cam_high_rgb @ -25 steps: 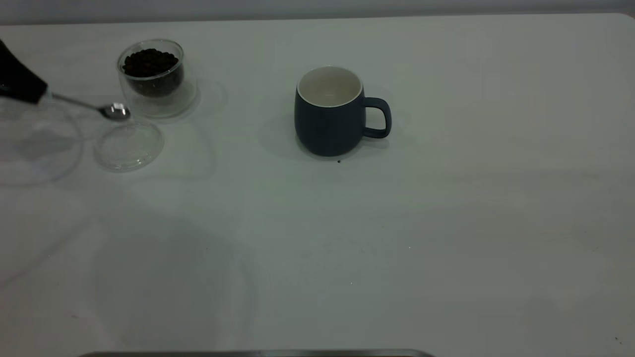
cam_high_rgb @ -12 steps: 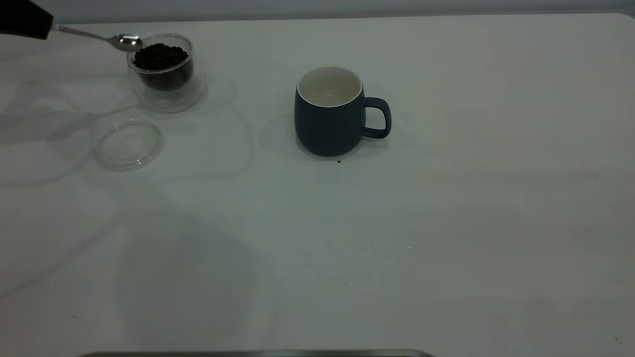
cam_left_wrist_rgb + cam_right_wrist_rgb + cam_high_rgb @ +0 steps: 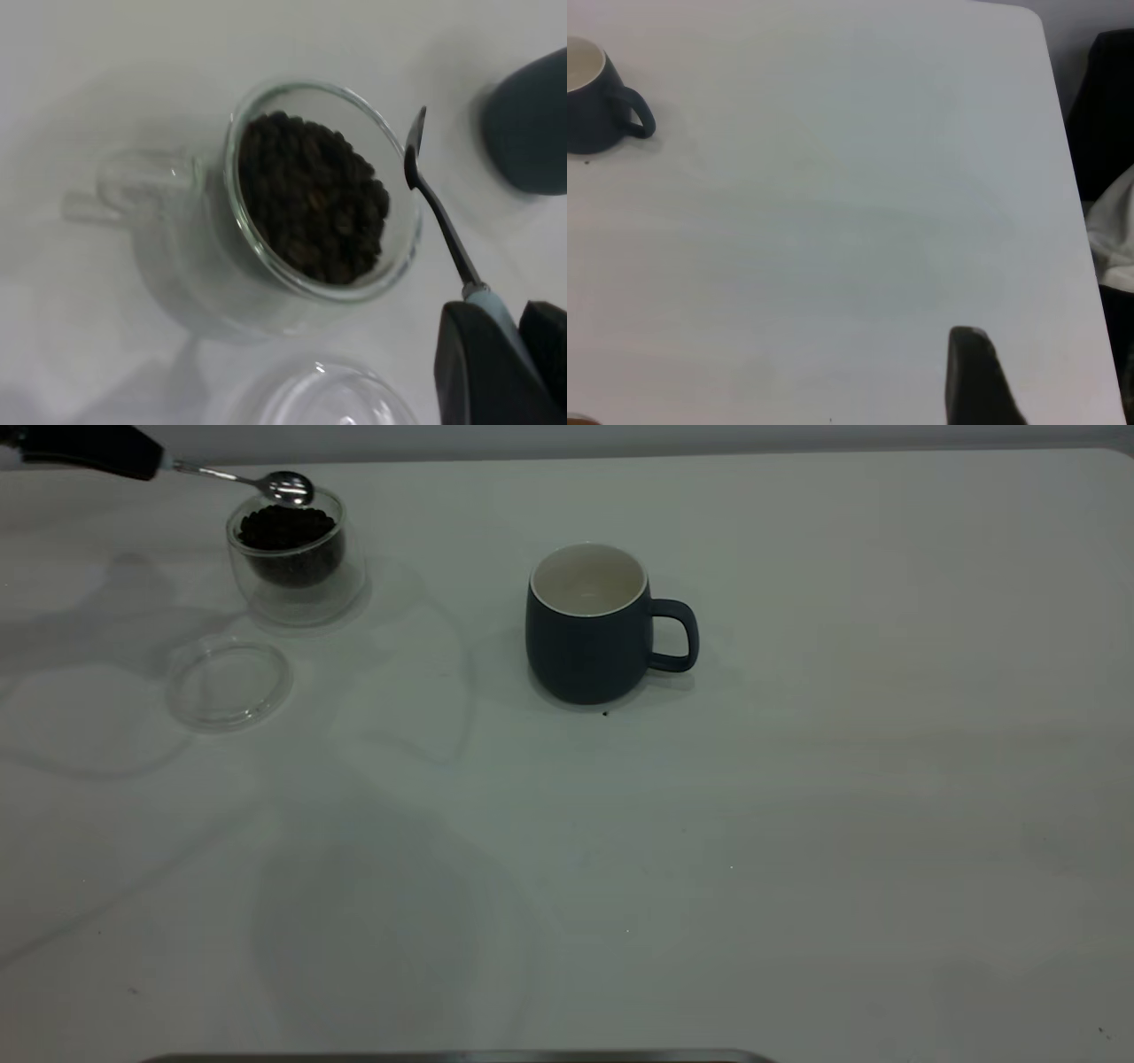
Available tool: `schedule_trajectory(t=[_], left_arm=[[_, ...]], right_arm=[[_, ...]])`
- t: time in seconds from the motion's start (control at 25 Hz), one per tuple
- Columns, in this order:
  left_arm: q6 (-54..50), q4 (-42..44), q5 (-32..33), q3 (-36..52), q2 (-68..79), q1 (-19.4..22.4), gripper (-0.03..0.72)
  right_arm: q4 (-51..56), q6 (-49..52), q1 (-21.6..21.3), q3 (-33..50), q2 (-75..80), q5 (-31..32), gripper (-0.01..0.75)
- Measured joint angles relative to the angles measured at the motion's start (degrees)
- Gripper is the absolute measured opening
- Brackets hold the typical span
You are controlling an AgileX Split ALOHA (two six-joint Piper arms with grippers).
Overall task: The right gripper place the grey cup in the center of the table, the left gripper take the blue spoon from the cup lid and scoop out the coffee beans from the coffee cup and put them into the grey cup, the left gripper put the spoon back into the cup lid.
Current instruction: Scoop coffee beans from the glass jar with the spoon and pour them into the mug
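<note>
My left gripper (image 3: 146, 462) is shut on the blue spoon's pale handle (image 3: 487, 301) at the table's far left. The spoon's shiny bowl (image 3: 285, 487) looks empty and hovers just above the far rim of the coffee cup (image 3: 301, 593). The cup holds a heap of coffee beans (image 3: 283, 527), which also show in the left wrist view (image 3: 314, 208). The clear cup lid (image 3: 229, 682) lies empty in front of the cup. The grey cup (image 3: 589, 624) stands upright near the table's middle, handle to the right, white inside bare. The right gripper (image 3: 974, 381) hangs over the table far from the grey cup (image 3: 589, 111).
The white table (image 3: 709, 868) stretches wide in front of and to the right of the grey cup. A tiny dark speck (image 3: 605, 713) lies at the cup's foot. The table's right edge (image 3: 1067, 177) borders dark things beyond it.
My left gripper lifted the spoon from beside the lid, up and to the right, until its bowl was over the coffee cup. The coffee cup shifted slightly right early on.
</note>
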Motion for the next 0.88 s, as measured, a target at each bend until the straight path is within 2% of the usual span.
schedule_trajectory(t=[0.52,0.88], left_arm=[[2.57,1.72,-7.03,0.0,0.0,-0.58,0.12],[1.83,1.72,-6.98,0.0,2.01,-0.58,0.12]], right_arm=[[0.0,-0.05,0.0,0.0,0.0,0.0,0.363],[0.0,-0.05,0.0,0.0,0.0,0.03,0.363]])
